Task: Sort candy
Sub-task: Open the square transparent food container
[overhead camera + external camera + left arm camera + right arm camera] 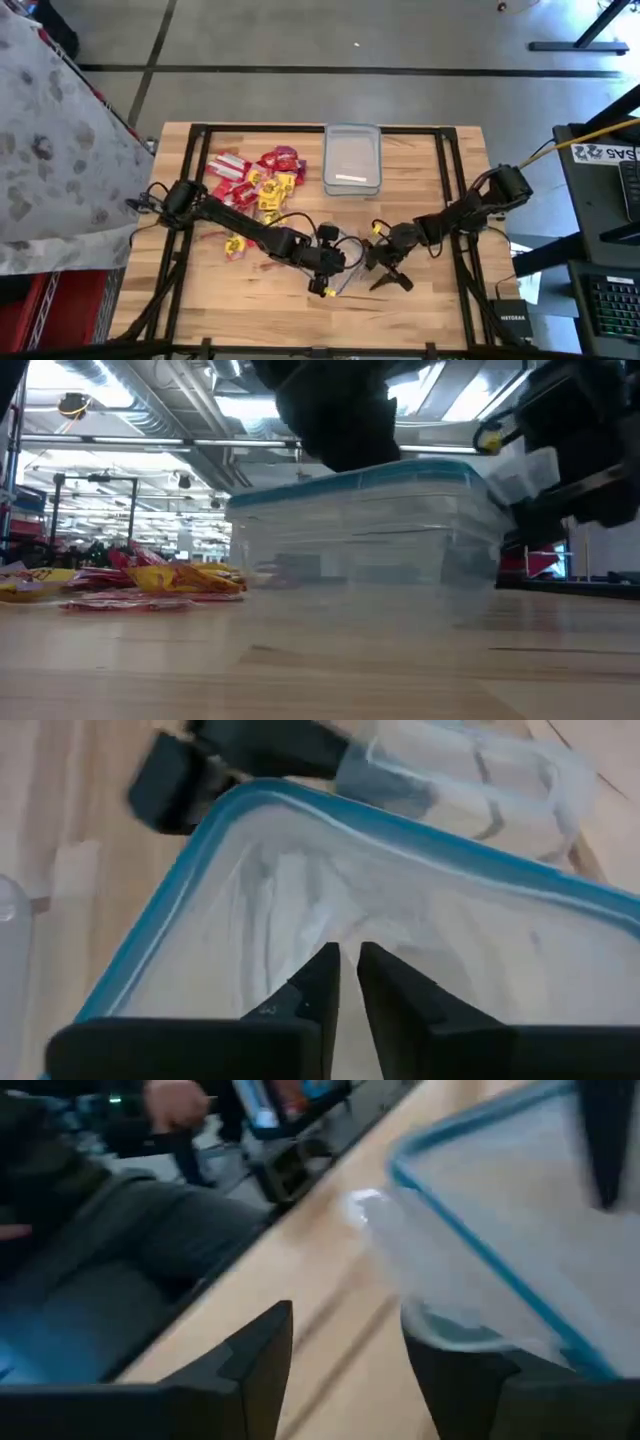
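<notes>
Candy [255,185] lies heaped at your table's [430,300] far left, its packets pointing every way. Your left gripper [349,982] is nearly closed over a loose lid [450,920]; right gripper [345,1360] gapes wide beside it.

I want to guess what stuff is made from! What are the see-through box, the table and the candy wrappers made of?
The box looks like clear, slightly cloudy plastic: the tabletop shows through it. The lid between the grippers seems like the same plastic, with a blue rim. The table looks like pale wood with visible grain. The candy wrappers look like shiny printed film, probably plastic or foil.
</notes>
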Robot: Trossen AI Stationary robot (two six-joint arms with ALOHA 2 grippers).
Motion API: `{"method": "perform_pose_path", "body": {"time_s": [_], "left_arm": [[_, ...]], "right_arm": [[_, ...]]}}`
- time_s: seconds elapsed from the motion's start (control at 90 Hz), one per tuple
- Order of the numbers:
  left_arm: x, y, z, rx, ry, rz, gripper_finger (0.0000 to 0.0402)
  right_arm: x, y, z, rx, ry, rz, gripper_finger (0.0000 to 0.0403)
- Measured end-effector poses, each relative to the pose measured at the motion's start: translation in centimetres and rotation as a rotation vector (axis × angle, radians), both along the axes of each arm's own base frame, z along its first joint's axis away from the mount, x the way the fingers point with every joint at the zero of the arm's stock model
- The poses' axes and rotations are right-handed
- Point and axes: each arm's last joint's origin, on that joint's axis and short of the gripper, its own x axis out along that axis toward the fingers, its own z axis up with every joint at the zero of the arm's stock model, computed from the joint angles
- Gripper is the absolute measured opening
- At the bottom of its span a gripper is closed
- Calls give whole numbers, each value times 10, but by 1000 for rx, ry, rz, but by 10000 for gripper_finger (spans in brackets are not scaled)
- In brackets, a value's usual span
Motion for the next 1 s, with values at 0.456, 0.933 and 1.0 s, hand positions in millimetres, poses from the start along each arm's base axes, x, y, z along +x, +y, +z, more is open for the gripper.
{"method": "perform_pose_path", "body": {"time_s": [0.456,0.933,1.0], "left_arm": [[5,-1,45,51,-119,71,25],[-15,12,91,-15,-76,284,25],[-20,13,83,-41,-12,337,25]], "right_arm": [[-21,-9,23,-417,103,-422,177],[-31,-16,29,-423,202,-551,177],[-31,-10,28,-312,255,-395,177]]}}
